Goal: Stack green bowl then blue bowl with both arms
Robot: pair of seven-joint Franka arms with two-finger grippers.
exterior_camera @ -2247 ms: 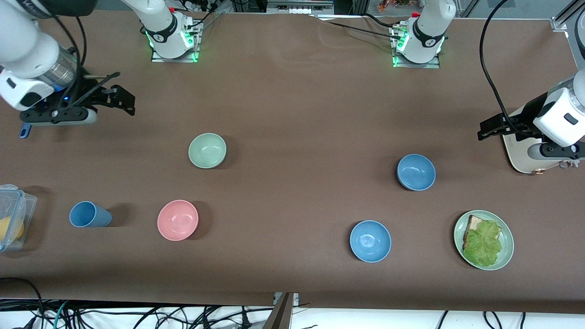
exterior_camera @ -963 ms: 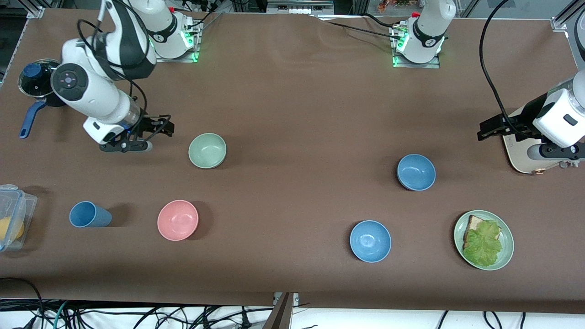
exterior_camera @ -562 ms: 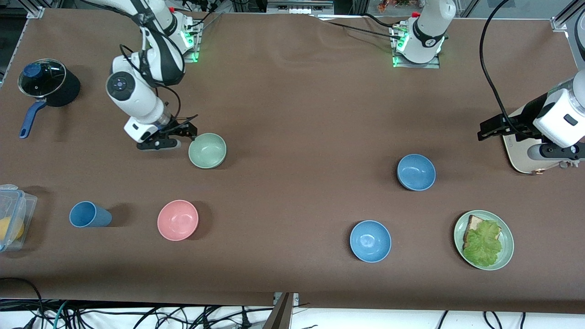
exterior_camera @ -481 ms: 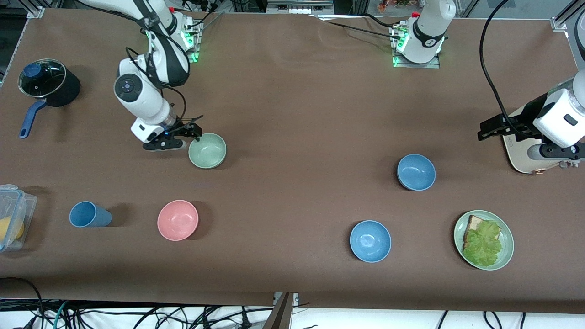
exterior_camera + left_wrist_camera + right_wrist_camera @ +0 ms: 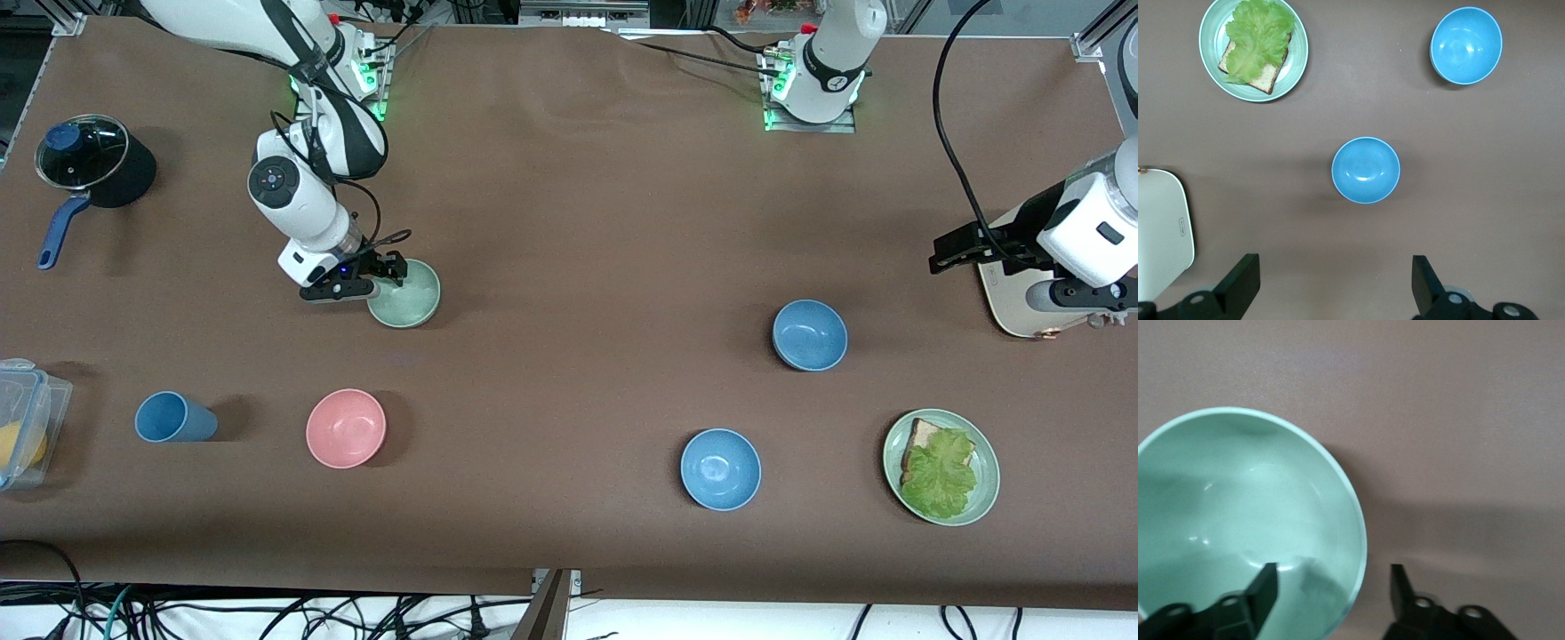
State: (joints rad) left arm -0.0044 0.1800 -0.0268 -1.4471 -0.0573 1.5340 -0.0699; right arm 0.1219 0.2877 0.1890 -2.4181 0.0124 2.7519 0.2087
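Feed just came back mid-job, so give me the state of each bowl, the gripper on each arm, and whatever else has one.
green bowl: upright, on table, empty
right gripper: jaws straddle green bowl's rim, not clamped
blue bowl: upright, empty, untouched
left gripper: open, waiting above table
sky-blue bowl: upright, empty
pink bowl: upright, empty
blue cup: upright
pot: lidded

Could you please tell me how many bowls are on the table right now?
4. The small pale green bowl sits under the right gripper; the pink bowl lies nearer the camera. The greyish-blue bowl and brighter blue bowl sit toward the left arm's end.
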